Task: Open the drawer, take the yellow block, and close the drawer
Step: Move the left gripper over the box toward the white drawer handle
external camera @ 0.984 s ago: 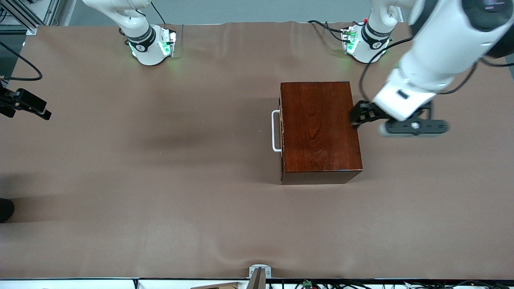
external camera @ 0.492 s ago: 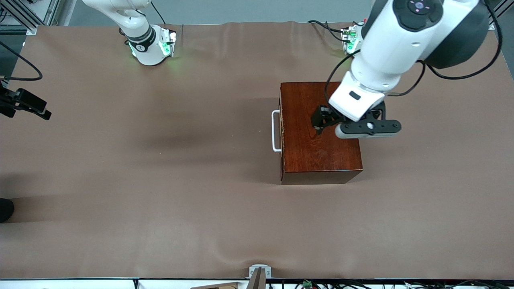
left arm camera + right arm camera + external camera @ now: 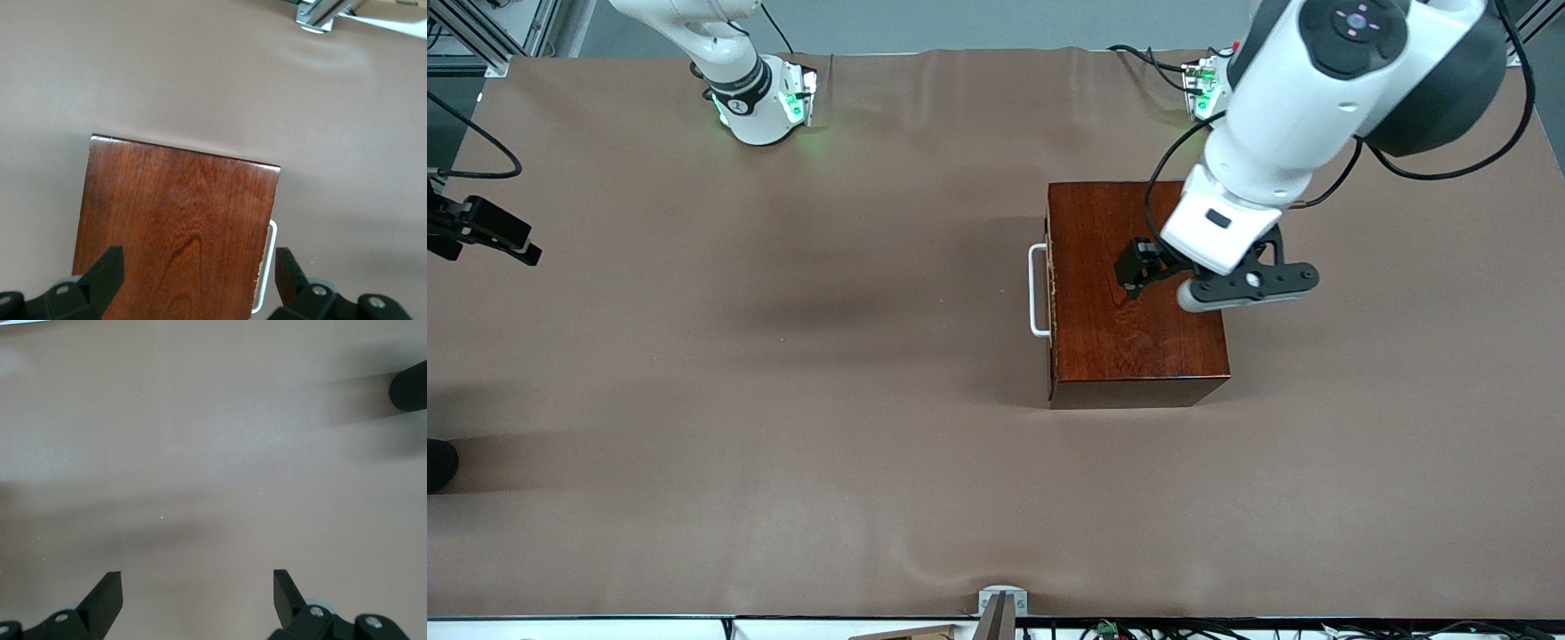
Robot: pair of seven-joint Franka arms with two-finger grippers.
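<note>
The glossy reddish-brown wooden box (image 3: 1129, 293) stands on the table toward the left arm's end. Its drawer is shut; only the white U-shaped handle (image 3: 1037, 291) shows, on the side facing the right arm's end. The yellow block is hidden. My left gripper (image 3: 1134, 271) hangs open and empty over the box top. In the left wrist view the left gripper (image 3: 199, 267) frames the box (image 3: 180, 213) and the handle (image 3: 267, 280). My right gripper (image 3: 197, 587) is open and empty over bare table; it is at the edge of the front view, and that arm waits.
The brown table cover (image 3: 783, 400) is bare around the box. My black right gripper hangs at the right arm's end edge. A metal bracket (image 3: 1000, 604) sits at the table edge nearest the front camera. A dark round object (image 3: 410, 387) shows in the right wrist view.
My left arm swung from beside the box, at the left arm's end, to over the box top, then turned slightly. The box, drawer and right arm have not moved.
</note>
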